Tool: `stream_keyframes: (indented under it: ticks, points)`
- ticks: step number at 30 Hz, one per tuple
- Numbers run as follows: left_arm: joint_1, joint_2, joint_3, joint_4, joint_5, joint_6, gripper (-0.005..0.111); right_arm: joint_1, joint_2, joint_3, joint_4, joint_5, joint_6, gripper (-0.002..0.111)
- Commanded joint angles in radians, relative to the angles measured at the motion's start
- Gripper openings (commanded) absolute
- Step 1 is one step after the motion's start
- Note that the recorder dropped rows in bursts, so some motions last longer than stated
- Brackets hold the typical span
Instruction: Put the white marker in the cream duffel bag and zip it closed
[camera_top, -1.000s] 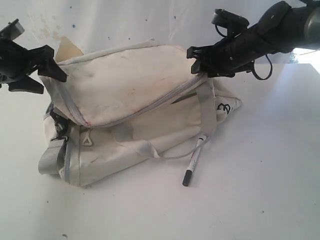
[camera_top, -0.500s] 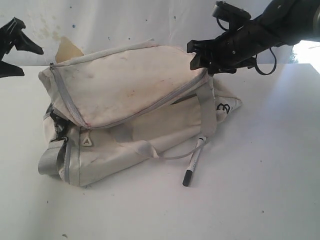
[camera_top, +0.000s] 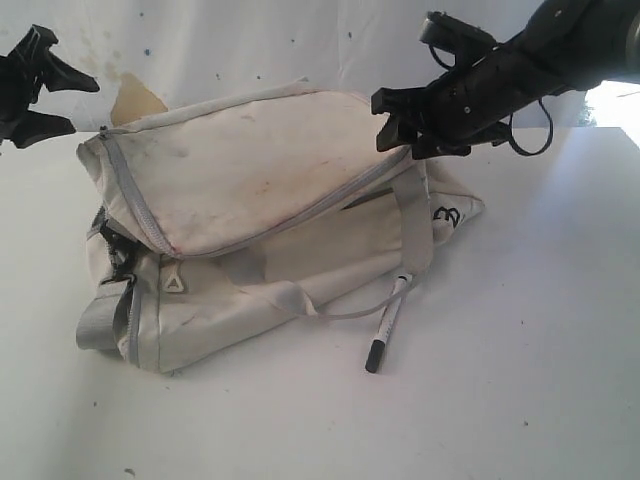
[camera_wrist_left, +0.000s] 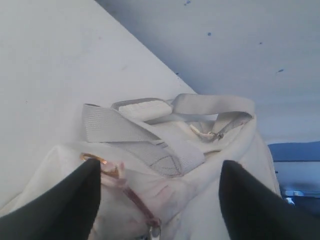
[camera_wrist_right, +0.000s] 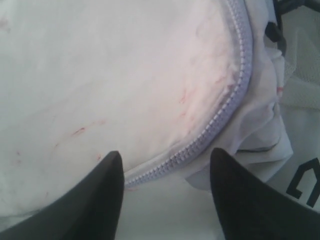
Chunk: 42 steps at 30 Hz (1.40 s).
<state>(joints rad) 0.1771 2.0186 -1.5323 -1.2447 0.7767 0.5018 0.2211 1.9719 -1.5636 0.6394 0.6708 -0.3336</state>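
Observation:
The cream duffel bag (camera_top: 250, 190) lies on its side on the white table, its grey zipper (camera_top: 300, 210) running along the top panel. The white marker (camera_top: 387, 322) lies on the table by the bag's right end, black cap toward the front, partly under a thin strap. My left gripper (camera_top: 85, 105) is open in the air, just off the bag's left end; in its wrist view, grey straps (camera_wrist_left: 150, 145) and a zipper pull (camera_wrist_left: 155, 227) show between its fingers. My right gripper (camera_top: 381, 120) hovers open over the bag's right top corner, above the zipper (camera_wrist_right: 220, 120).
A black logo (camera_top: 447, 215) marks the bag's right end. A grey webbing strap and black clip (camera_top: 110, 255) hang at its left end. A tan patch shows on the wall behind the bag. A spotted white wall stands close behind.
My left gripper has drawn back from the bag's left end, up and to the left. The right gripper has barely shifted. Bag and marker lie as before.

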Motion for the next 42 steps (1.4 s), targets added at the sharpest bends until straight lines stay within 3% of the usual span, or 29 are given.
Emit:
stream_keyframes:
  ticks: [1, 16, 24, 28, 30, 36, 42]
  points:
    - [-0.011, 0.030, -0.006, -0.079, 0.019, 0.009, 0.072, -0.006, -0.007, 0.001, -0.005, 0.013, -0.003, 0.050]
    - [-0.020, 0.120, -0.004, -0.077, 0.213, -0.107, 0.072, -0.006, -0.007, 0.001, -0.005, 0.031, -0.003, 0.050]
    - [0.054, 0.120, -0.006, -0.057, 0.301, -0.129, 0.072, -0.006, -0.007, 0.001, -0.005, 0.025, -0.003, 0.050]
    - [0.069, 0.120, -0.006, 0.036, 0.336, -0.148, 0.059, -0.006, -0.007, 0.001, -0.005, 0.014, -0.003, 0.050]
    - [0.069, 0.120, -0.006, 0.038, 0.348, -0.134, 0.054, -0.006, -0.007, 0.001, -0.005, 0.008, -0.003, 0.050]
    - [0.070, 0.118, -0.006, -0.062, 0.374, -0.039, 0.057, -0.006, -0.007, 0.001, -0.005, 0.008, -0.003, 0.050]
    - [0.062, 0.087, -0.046, 0.087, 0.314, 0.016, 0.056, -0.006, -0.007, 0.001, -0.007, 0.008, -0.003, 0.050]
